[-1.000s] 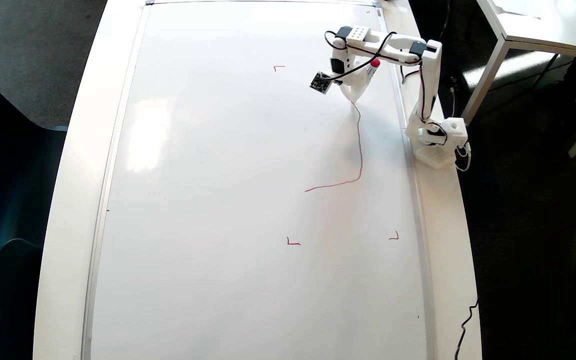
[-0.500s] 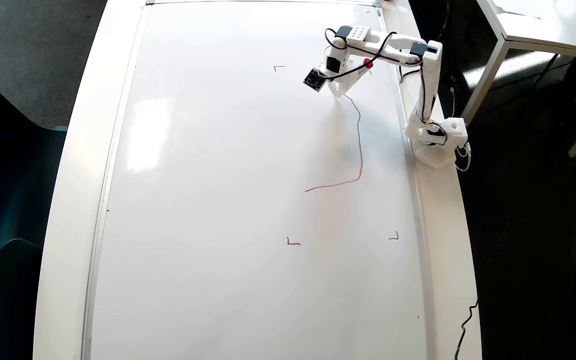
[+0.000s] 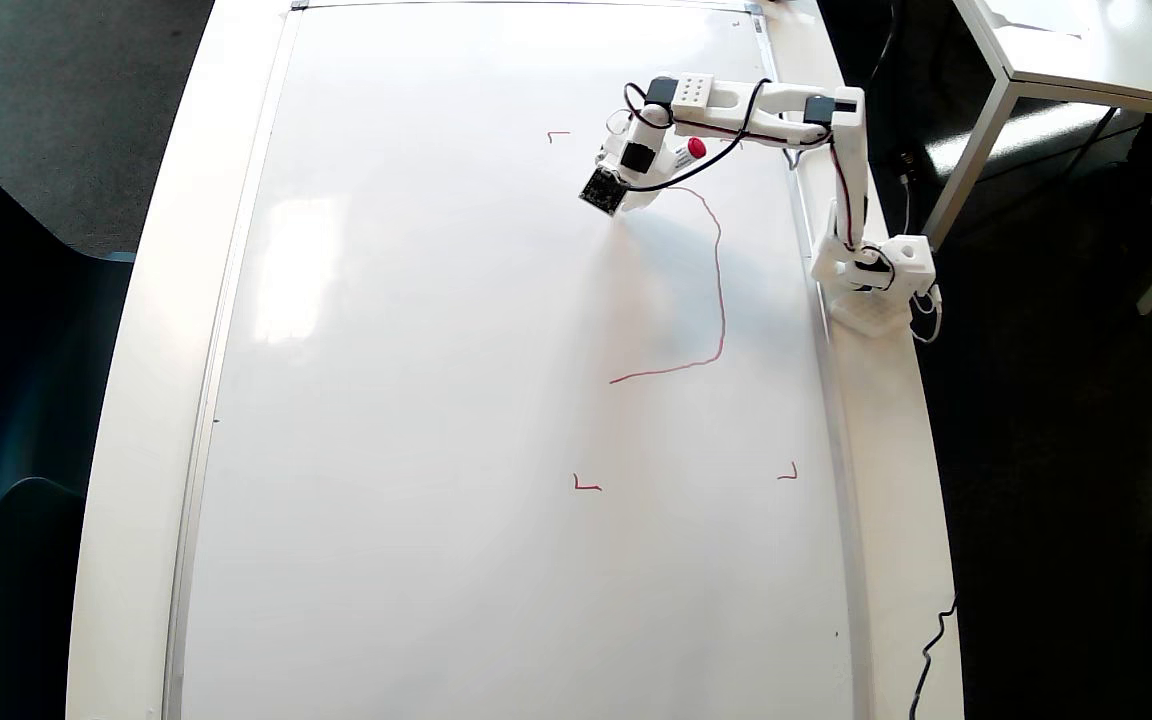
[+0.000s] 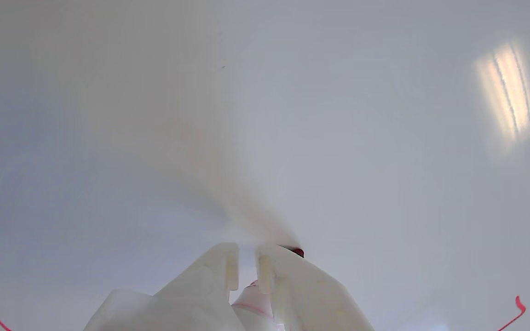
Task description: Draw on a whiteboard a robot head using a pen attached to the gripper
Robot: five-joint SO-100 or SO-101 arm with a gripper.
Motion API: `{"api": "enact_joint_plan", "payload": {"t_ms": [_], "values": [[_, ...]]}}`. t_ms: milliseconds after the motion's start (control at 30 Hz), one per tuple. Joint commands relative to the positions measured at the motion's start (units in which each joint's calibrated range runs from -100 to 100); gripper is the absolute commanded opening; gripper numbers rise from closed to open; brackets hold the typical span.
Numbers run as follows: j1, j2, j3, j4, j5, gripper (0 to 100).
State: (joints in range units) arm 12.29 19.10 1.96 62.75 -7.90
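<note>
The whiteboard (image 3: 436, 400) fills most of the overhead view and all of the wrist view's background (image 4: 338, 115). On it, the red line of the robot head (image 3: 721, 300) runs from mid-board rightward, up the right side, then curves left toward the gripper. The white gripper (image 3: 636, 198) hovers at the upper right of the board, shut on the pen (image 3: 688, 153), whose red cap points back to the right. In the wrist view the gripper (image 4: 246, 269) has its fingers close together around the pen's barrel (image 4: 251, 299), with a small red spot beside them at the board.
The arm's base (image 3: 873, 285) stands on the table strip right of the board. Red corner ticks (image 3: 558, 134), (image 3: 586, 486), (image 3: 788, 474) mark the board; one shows in the wrist view (image 4: 515, 309). A white desk (image 3: 1086, 60) is at the top right, and a black cable (image 3: 931, 650) at the lower right.
The gripper with the pen has swung left across the board. The red line's top end has grown, curving leftward behind it.
</note>
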Motion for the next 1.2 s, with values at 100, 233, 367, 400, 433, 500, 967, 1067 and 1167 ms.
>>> {"api": "enact_joint_plan", "payload": {"t_ms": [100, 233, 367, 400, 433, 500, 967, 1067, 1167], "values": [[-0.5, 5.8, -8.6, -0.1, 0.1, 1], [-0.5, 6.3, -9.5, -0.1, 0.1, 1], [-2.0, 6.3, -9.5, -0.2, 0.1, 1], [-2.5, 6.3, -9.7, -0.2, 0.0, 1], [-3.1, 6.3, -10.0, -0.2, -0.1, 1], [-5.1, 6.6, -10.2, -0.2, -0.3, 1], [-20.3, 6.8, -11.4, -0.2, -0.5, 1], [-23.1, 6.8, -11.4, -0.2, -1.1, 1], [-26.4, 6.8, -11.4, -0.2, -2.4, 1]]}}
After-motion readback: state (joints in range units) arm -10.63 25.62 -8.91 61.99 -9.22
